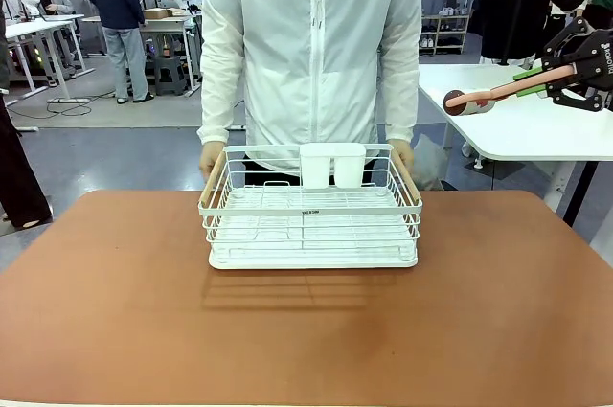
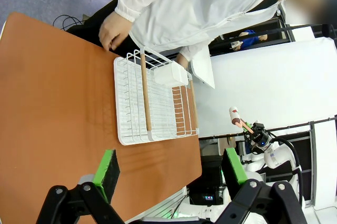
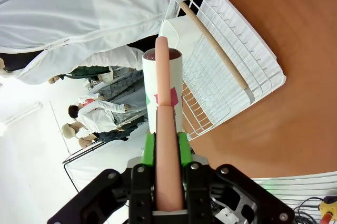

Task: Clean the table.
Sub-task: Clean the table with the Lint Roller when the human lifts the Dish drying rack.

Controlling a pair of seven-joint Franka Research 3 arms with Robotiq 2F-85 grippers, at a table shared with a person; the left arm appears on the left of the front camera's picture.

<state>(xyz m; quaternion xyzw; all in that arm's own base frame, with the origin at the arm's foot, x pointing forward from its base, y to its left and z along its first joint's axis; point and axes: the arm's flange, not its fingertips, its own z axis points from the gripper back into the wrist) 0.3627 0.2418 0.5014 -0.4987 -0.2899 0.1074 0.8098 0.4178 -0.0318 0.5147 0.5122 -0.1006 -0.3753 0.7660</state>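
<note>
The reddish-brown table carries a white wire rack at its far middle, and a person's hands are by the rack's two far corners. High at the right, off the table's edge, my right gripper is shut on the pink handle of a lint roller whose white roll points left. In the right wrist view the lint roller runs straight out from the right gripper above the rack. My left gripper hangs open and empty high over the table.
A white divided cup hangs on the rack's far wall. The rack has wooden handles along its ends. A smaller white-topped table stands at the back right, under the right gripper. Other people stand farther off.
</note>
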